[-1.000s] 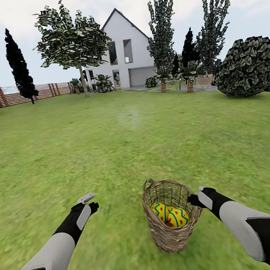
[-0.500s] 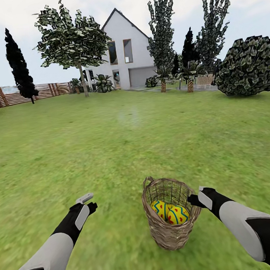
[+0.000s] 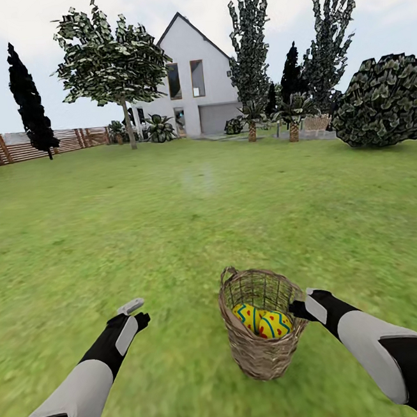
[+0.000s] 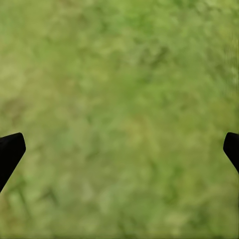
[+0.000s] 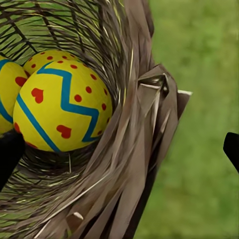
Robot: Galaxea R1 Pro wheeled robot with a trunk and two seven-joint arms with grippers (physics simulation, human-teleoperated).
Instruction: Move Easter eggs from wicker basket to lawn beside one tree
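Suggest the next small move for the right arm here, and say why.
Probably ease the right end effector over the rim of the round brown wicker basket and down toward the nearest yellow zigzag-painted egg. Its open fingers straddle the basket wall, and the eggs lie inside, not yet grasped.

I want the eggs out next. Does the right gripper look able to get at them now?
Probably yes: the right gripper is open at the wicker basket rim, eggs uncovered inside.
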